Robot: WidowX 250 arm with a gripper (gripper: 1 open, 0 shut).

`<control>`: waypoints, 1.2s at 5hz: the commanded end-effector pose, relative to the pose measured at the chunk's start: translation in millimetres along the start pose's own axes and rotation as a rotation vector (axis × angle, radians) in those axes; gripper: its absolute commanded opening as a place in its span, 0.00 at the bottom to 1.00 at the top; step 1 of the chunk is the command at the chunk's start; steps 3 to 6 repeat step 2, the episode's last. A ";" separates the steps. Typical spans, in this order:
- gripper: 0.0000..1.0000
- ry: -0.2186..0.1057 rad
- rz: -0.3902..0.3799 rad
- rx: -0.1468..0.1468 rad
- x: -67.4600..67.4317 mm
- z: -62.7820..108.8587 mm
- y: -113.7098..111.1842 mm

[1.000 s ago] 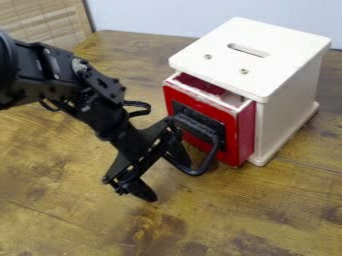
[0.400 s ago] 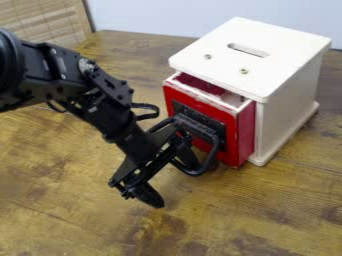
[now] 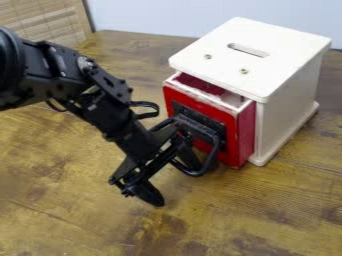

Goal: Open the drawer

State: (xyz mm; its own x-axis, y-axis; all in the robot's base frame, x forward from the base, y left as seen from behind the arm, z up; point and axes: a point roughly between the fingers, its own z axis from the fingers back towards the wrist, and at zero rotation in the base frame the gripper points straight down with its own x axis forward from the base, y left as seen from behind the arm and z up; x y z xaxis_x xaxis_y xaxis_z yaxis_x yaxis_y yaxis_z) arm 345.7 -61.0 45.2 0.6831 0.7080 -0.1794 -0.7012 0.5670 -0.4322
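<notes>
Red-fronted drawer (image 3: 239, 131) slightly out of white box (image 3: 274, 58). Gripper (image 3: 144, 188) low beside black loop handle (image 3: 203, 158); can't tell finger gap or any hold. Likely light, rigid, maybe slick plastic loop. Best taken at mid-loop, pulled straight; box probably light enough to drag along.

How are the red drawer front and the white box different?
The drawer front is red, but the box is white. The drawer front has a big black handle, while the box has a slot in its top. The drawer front sticks out; the box stands behind it. Both look boxy, with straight edges.
</notes>
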 end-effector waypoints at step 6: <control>1.00 -0.003 -0.031 -0.035 13.0 17.3 -11.1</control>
